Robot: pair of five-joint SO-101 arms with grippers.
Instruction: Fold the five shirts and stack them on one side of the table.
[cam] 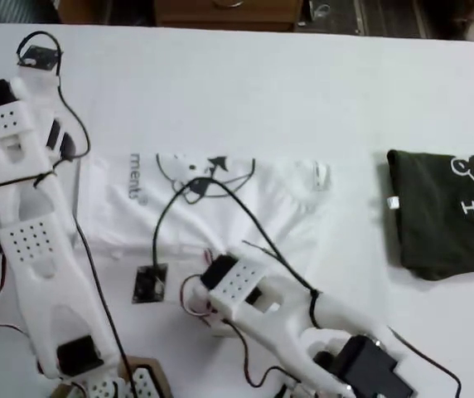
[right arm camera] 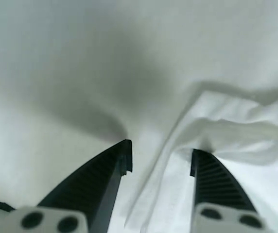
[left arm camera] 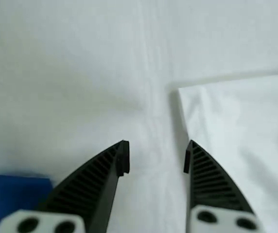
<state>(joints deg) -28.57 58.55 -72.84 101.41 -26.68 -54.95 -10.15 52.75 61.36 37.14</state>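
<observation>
While left pincer [left arm camera: 156, 156] and right pincer [right arm camera: 161, 159] gape at white shirt [cam: 282, 197], high view adds dark shirt [cam: 436, 236].

White perforated arms [cam: 34, 249] — black servos [cam: 370, 365], black cables [cam: 245, 211], ribbed black pincer fingers [left arm camera: 100, 179].

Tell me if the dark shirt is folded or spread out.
Folded. The dark shirt lies as a compact block with straight edges and no sleeves sticking out, apart from the white shirt.

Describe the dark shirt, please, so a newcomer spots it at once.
Look along the white table to the high view's right edge. There lies the dark shirt, apart from the white shirt mid-table. It alone is dark green, with white print.
</observation>
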